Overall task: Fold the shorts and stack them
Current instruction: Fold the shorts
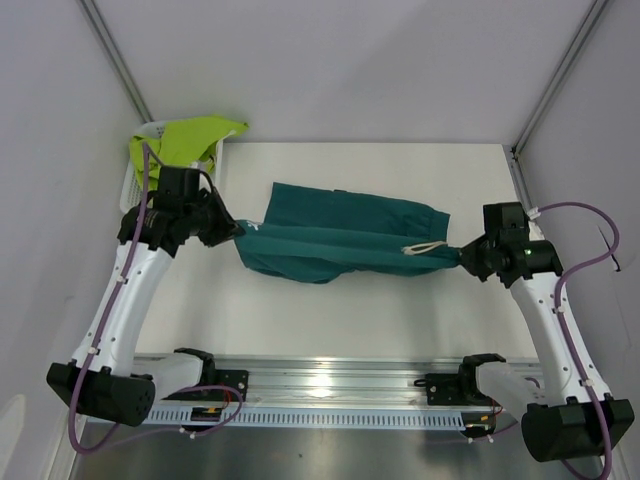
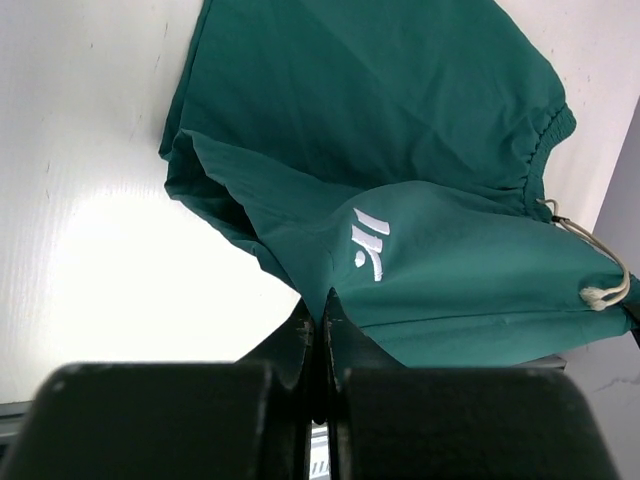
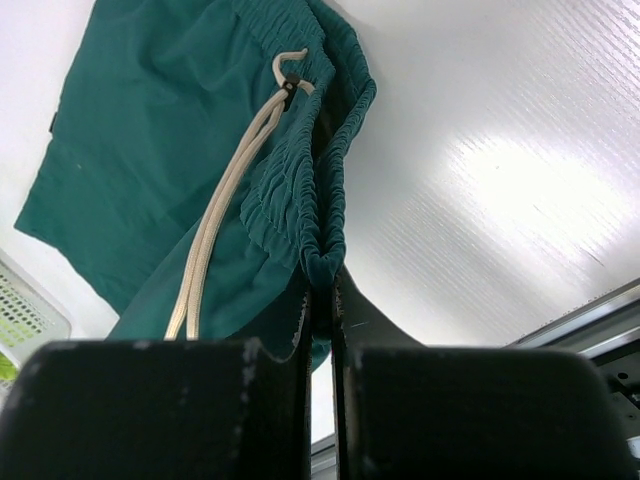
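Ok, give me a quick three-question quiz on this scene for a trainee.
1. True or false: the left gripper and right gripper are both shut on the teal shorts.
2. Where are the lime shorts? A: draped on the basket. B: under the teal shorts. C: in the right gripper.
3. Fill in: the right gripper pinches the teal shorts at the ____.
Key: 1 true; 2 A; 3 waistband.

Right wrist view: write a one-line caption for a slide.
Right end effector shut on the elastic waistband of the dark teal shorts, pale drawstring running alongside, above the white table.
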Available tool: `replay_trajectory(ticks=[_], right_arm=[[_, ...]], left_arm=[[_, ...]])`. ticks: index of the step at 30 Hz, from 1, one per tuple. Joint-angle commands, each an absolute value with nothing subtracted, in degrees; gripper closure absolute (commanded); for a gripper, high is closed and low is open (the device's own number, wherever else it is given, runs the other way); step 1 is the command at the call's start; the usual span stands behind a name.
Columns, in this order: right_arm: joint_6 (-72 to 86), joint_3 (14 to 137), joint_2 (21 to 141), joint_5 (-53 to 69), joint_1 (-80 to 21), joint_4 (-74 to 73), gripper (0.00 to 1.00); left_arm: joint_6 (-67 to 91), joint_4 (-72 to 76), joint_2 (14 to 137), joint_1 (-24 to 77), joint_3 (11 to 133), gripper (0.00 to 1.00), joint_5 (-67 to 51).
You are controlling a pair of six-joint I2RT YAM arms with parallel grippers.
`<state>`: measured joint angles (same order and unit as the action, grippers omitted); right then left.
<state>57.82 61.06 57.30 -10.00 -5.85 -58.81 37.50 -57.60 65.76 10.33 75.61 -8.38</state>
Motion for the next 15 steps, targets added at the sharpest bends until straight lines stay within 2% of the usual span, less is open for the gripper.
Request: replay_trajectory(ticks=[1,7,15], right_arm=[[55.9,60.4,57.9,-17.7,-4.2,-59.4,1.0],[55.5,62.0,62.0,-18.2,-3.5,-57.6,1.0],[54.7,70.1,71.2,-16.9,-1.7,-56.0,1.0]], left_arm=[[35.9,-56.6,65.6,8.3,74.7,1.0,-3.5],[35.2,-55.4,72.8,8.3,76.6,1.0,-3.1],[34.3,-56.8,85.0,7.6,88.2,1.0,-0.6]])
